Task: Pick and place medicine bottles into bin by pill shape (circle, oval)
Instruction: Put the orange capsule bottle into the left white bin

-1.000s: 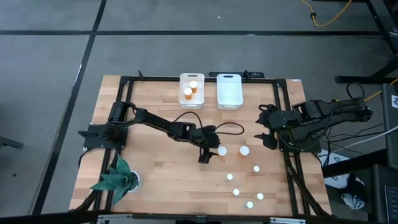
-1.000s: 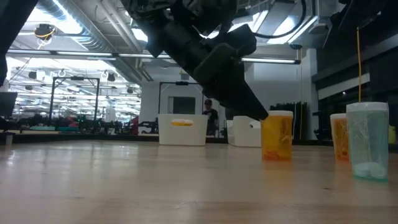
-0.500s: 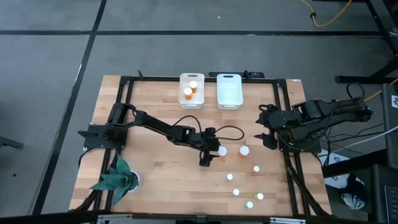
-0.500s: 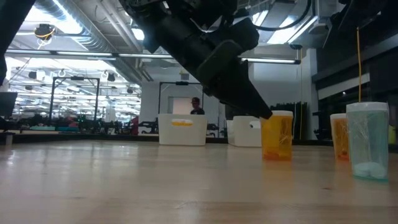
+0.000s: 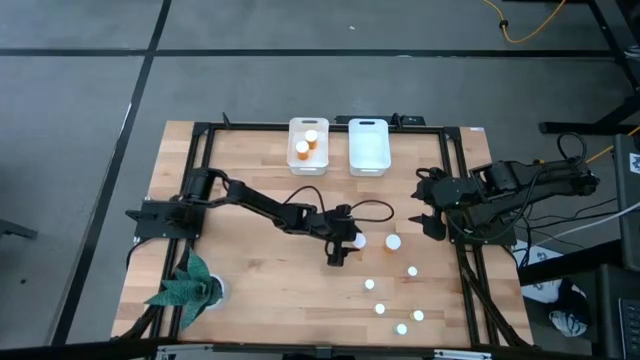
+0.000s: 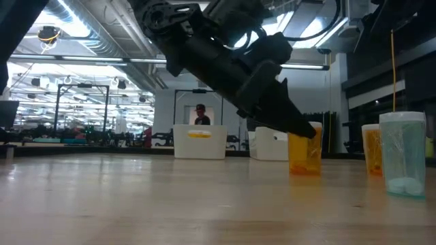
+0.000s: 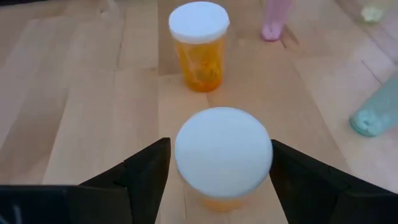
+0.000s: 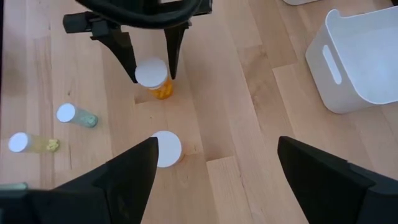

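Between the spread fingers of the left gripper (image 7: 217, 180) stands an orange medicine bottle (image 7: 222, 155) with a white cap, upright on the wood; the fingers flank it on both sides with a gap showing at each, so they are open around it and not clamped. Just beyond that gripper stands a second orange bottle (image 7: 199, 43), also upright. Farther out lie smaller bottles of differing colours, well apart from one another across the near part of the tabletop (image 5: 250, 280), which is made of light wooden planks inside a dark metal frame. Behind the left gripper, at the far edge, sit two white bins side by side: the left bin (image 5: 296, 160) holds two orange bottles, the right bin (image 5: 368, 160) shows only its white floor. To the side, at the table's right edge, the right gripper (image 5: 428, 218) waits with its fingers wide apart, holding nothing. A green plant-like object (image 5: 185, 285) rests at the near left corner. Beyond the table, the low view shows a large hall with ceiling lights, and a person (image 6: 199, 114) standing behind the bins.
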{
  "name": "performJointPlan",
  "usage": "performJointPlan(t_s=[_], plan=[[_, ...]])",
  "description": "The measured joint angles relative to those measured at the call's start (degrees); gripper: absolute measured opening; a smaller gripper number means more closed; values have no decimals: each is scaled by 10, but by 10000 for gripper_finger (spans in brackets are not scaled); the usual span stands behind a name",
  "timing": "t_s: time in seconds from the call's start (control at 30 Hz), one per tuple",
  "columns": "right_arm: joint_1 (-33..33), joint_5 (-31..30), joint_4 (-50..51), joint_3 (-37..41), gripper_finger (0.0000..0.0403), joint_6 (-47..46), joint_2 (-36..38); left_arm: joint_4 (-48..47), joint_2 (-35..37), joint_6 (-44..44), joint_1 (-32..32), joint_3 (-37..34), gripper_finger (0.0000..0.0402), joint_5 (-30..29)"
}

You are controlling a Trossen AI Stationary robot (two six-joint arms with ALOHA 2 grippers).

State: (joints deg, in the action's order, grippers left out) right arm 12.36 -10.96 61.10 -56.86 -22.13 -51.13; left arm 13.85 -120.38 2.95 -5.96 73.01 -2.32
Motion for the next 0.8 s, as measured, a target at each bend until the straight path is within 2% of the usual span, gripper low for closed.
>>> performJointPlan(t_s=[0.3,0.6,0.8], plan=[[0,0,0,0,330,0,0,0,-5,-9,5,0,250,3],[0,0,0,0,330,0,0,22,-5,-15,28,0,182,49],[0,0,0,0,330,-1,0,16,1,-25,31,0,175,48]])
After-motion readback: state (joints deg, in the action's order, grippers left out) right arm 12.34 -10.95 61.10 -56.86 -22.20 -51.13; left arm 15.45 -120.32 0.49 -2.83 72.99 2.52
